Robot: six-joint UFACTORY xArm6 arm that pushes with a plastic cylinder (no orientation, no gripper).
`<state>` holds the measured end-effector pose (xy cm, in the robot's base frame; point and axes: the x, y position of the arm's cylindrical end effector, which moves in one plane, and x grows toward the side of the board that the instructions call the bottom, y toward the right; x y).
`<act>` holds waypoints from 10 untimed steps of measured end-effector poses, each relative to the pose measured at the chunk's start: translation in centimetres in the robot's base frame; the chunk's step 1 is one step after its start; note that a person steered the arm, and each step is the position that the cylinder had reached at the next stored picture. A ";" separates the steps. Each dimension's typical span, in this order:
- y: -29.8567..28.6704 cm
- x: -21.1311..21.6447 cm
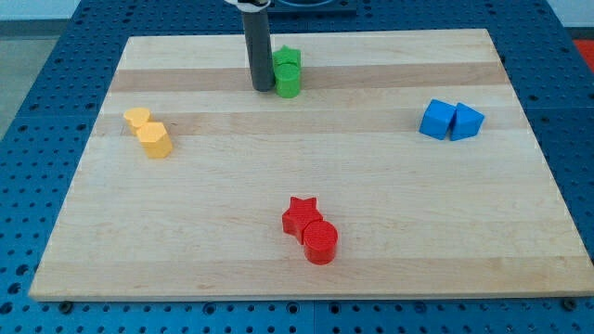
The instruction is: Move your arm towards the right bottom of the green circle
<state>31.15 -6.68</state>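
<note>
The green circle [289, 82], a short green cylinder, stands near the view's top centre of the wooden board [371, 204]. A second green block [288, 58] touches it from behind; its shape is hard to make out. My dark rod comes down from the view's top, and my tip [263, 89] rests on the board just to the left of the green circle, almost touching it.
Two yellow blocks [148, 132] sit together at the view's left. A blue cube [437, 120] and a blue wedge-like block [467, 122] sit at the right. A red star [300, 214] and a red cylinder [320, 241] touch near the bottom centre.
</note>
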 end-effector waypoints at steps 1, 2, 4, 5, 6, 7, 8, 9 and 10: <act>0.5 0.0; 0.9 0.0; -1.0 2.7; -2.2 6.1; 5.6 6.0; 10.5 6.0; 12.8 6.1; 16.7 6.5; 14.7 4.7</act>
<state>35.84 8.06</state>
